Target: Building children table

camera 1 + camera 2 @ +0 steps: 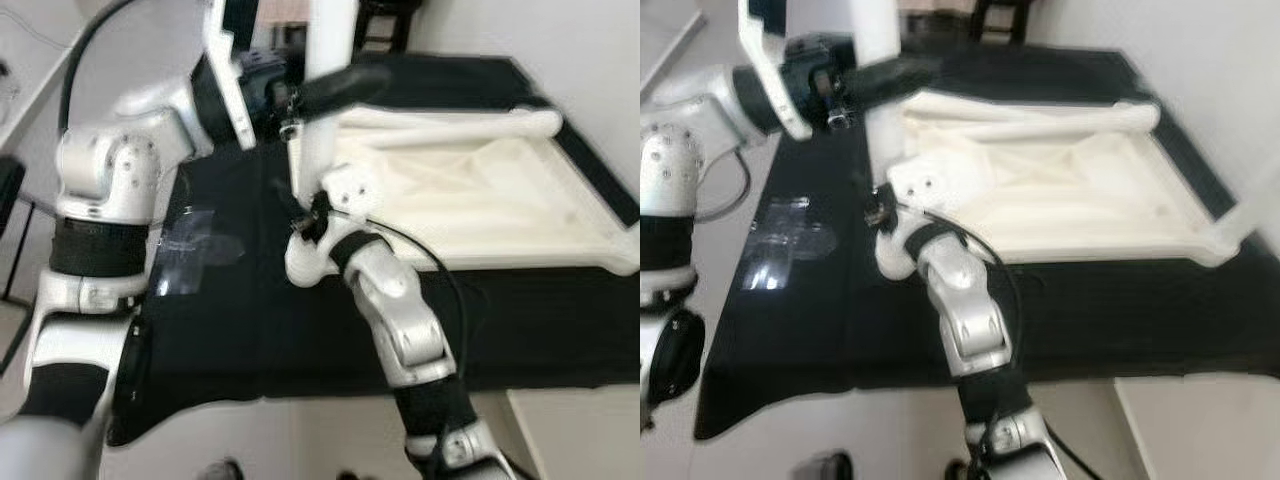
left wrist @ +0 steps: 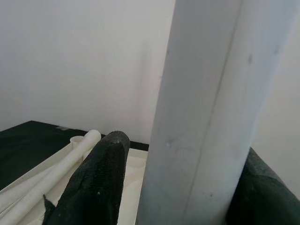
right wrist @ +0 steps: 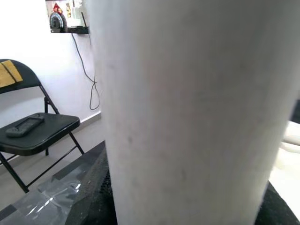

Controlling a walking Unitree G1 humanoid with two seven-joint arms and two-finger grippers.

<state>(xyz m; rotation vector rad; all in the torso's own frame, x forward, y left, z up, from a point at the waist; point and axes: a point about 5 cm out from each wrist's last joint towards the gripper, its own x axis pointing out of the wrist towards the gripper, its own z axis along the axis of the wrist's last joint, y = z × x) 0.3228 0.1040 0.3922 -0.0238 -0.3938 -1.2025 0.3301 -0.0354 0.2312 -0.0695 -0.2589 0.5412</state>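
Fingers of the left gripper clasp the upright white table leg; the right gripper grips it lower, beside the upturned tabletop.

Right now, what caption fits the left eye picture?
Both claws, left claw and right claw, hold a white table leg upright on the upside-down tabletop.

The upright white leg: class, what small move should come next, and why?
Probably twist the upright leg further into the tabletop's corner. Both tools, left and right, grip it standing there, with a second leg lying loose on the upturned tabletop.
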